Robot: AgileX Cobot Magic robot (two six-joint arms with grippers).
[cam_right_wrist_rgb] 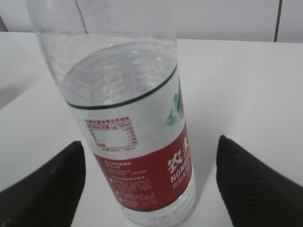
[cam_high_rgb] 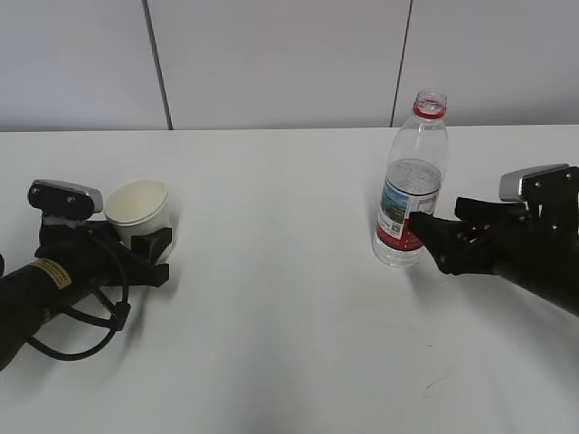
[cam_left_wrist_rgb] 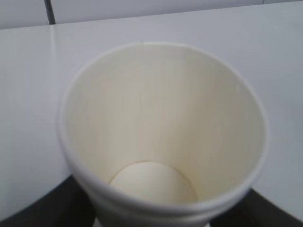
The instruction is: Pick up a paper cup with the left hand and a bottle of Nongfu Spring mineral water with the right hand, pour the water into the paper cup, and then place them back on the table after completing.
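The white paper cup (cam_high_rgb: pixel 137 204) stands empty at the left of the table (cam_high_rgb: pixel 289 307). The left hand's gripper (cam_high_rgb: pixel 140 226) holds the cup, its fingers closed on both sides of the cup's lower wall. The left wrist view looks down into the cup (cam_left_wrist_rgb: pixel 161 118), with the gripper (cam_left_wrist_rgb: pixel 156 210) mostly hidden under it. The Nongfu Spring bottle (cam_high_rgb: pixel 412 194) stands upright at the right, red ring at the neck, no cap showing. The water (cam_right_wrist_rgb: pixel 118 78) fills it about two thirds. The right hand's gripper (cam_high_rgb: pixel 436 215) is open just short of its red-labelled base (cam_right_wrist_rgb: pixel 142 170).
A black cable (cam_high_rgb: pixel 86 330) loops on the table beside the left arm. A grey panelled wall (cam_high_rgb: pixel 289 63) runs behind the table's far edge. White tabletop lies between the cup and the bottle.
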